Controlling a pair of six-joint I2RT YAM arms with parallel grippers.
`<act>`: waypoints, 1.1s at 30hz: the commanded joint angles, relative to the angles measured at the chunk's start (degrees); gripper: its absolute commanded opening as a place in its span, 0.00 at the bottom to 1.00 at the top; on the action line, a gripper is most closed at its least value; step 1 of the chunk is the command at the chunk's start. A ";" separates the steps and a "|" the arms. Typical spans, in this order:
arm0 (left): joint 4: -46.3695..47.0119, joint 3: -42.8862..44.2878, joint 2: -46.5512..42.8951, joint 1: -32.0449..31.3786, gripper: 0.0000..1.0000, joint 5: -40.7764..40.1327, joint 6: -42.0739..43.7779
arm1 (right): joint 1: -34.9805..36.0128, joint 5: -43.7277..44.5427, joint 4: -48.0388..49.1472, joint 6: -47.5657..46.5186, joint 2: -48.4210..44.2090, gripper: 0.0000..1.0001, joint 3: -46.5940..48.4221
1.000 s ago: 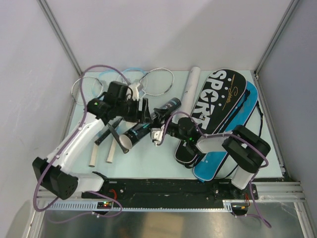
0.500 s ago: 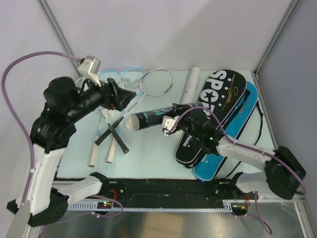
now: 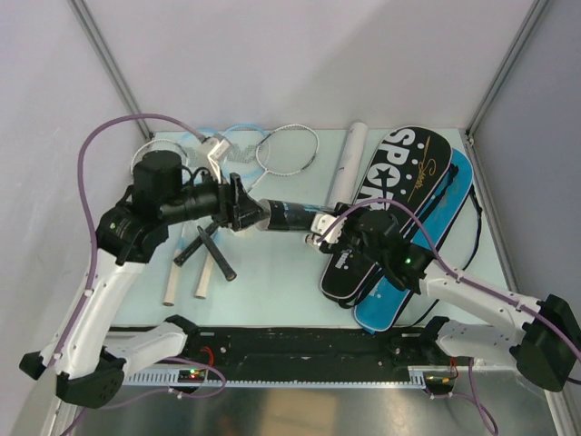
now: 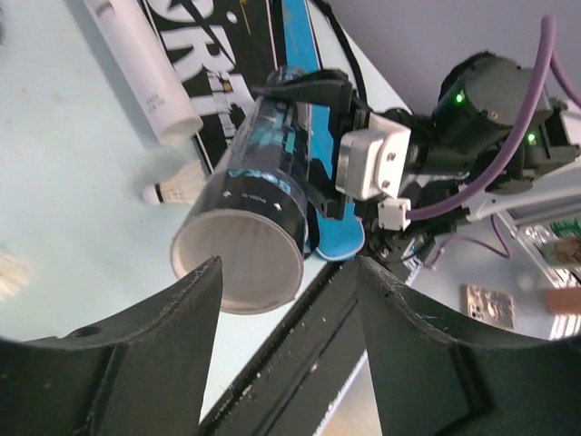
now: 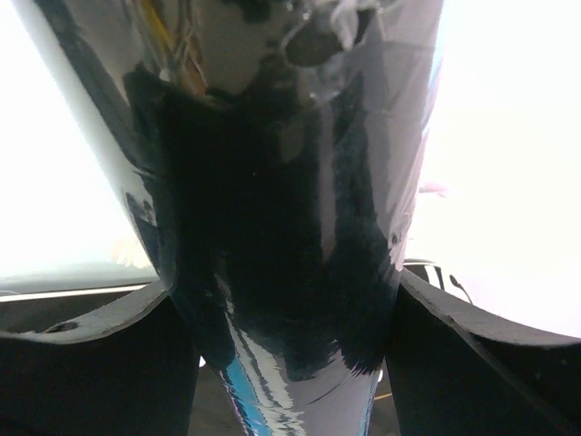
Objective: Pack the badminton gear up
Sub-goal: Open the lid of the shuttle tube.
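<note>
left wrist | shuttlecock [image 4: 177, 188] just beside black tube [image 4: 263, 173] | white tube [image 4: 145, 73] near

I log the bench [image 3: 272, 282] as pale mint green. At its centre, the black tube [image 3: 286, 216] carries teal lettering, and my left wrist view shows its open end white inside. At 1 o'clock the white tube [image 3: 347, 159] is plain. At 3 o'clock the black bag [image 3: 404, 182] bears white "SPORT" lettering and gold script. The blue bag [image 3: 399, 304] under it is bright blue. At 11 o'clock lie a silver-white racket [image 3: 289, 150] and a light-blue racket [image 3: 238, 136]. At 8 o'clock I note cream grips [image 3: 204, 277] and black grips [image 3: 218, 259]. The shuttlecock [image 4: 177, 188] is white. The cable [image 3: 134, 116] is purple.
</note>
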 commanded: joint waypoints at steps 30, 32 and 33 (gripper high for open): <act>5.10 -6.50 6.38 -2.06 0.00 6.91 -5.84 | 0.28 5.34 -1.14 4.49 -3.67 0.36 0.90; 5.06 -6.57 6.25 -0.59 0.00 6.72 -6.23 | -0.85 4.91 -1.18 4.71 -4.76 0.36 0.02; 5.03 -6.64 6.05 0.33 0.00 6.76 -6.48 | -1.58 4.79 -1.23 4.85 -5.40 0.36 -0.61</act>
